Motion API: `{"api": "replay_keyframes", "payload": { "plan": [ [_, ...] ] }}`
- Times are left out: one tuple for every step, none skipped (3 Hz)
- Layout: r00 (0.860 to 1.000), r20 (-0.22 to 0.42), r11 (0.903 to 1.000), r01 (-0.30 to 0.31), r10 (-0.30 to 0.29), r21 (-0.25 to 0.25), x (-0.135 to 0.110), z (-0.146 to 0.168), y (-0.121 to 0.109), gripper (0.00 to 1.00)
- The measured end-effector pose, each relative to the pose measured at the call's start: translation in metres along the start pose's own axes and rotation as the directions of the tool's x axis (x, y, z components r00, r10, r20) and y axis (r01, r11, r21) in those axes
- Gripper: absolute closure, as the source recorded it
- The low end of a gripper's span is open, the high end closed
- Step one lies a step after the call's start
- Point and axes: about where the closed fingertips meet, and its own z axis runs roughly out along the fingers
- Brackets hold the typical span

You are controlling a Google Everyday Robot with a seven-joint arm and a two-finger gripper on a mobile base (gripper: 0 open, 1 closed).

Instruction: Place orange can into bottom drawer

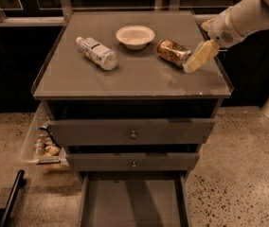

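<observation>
orange can [173,52] lying on its side on the cabinet top [139,82], right half, just right of the white bowl [135,36]; wrap is orange-brown with gold pattern and pale patches; one silver end faces front-right, towards the arm; can axis runs diagonally, back-left to front-right; looks undented from here

gripper [191,66] comes in from the right, angled down-left, tip just beside the can's silver end; contact or small gap, can't tell; open or closed, can't tell either from this angle; nothing visibly lifted, can rests on the surface

bottom drawer [134,202] pulled out, grey flat floor showing, nothing seen in the part in view; front edge runs out of the picture; it sits well below and forward of the can

two knobbed drawers above: top drawer [132,131] slightly out, middle drawer [133,161] slightly out too

clear plastic bottle [96,53] on its side on the left half of the top, apart from the bowl; clear bin [42,143] with small items on the floor left of the cabinet
</observation>
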Motion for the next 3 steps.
{"api": "replay_keyframes", "payload": {
  "plan": [
    [0.996,0.079,0.9974,-0.044,0.049,-0.057,-0.012,0.027,-0.005,0.0],
    [0.991,0.1,0.991,-0.074,0.086,-0.111,-0.026,0.051,-0.005,0.0],
    [0.99,0.071,0.9836,-0.11,0.122,-0.142,-0.031,0.074,-0.006,0.0]
  ]
}}
